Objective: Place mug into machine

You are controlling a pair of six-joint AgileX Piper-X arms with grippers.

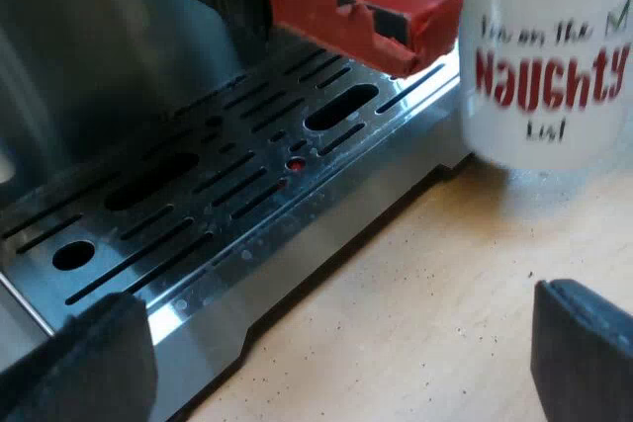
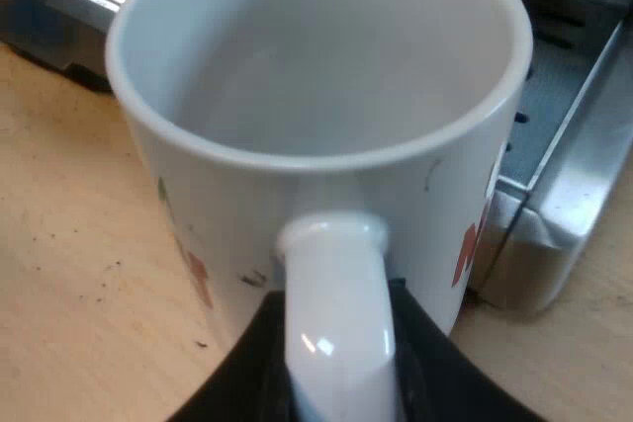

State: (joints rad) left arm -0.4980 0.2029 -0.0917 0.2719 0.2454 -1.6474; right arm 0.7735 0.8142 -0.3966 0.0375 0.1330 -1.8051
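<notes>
I'm clamping my right gripper (image 2: 341, 363) on the handle (image 2: 336, 294) so the mug (image 2: 227, 214) rides upright beside the drip tray (image 1: 198, 195), and holding my left gripper (image 1: 331, 358) wide open, clear of it.

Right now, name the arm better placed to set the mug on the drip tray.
Right. The right end effector grips the mug by its handle beside the drip tray; the left end effector hangs open, empty.

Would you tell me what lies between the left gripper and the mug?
Between the left gripper and the mug lie bare wooden tabletop and the edge of the drip tray, as the left wrist view shows.
</notes>
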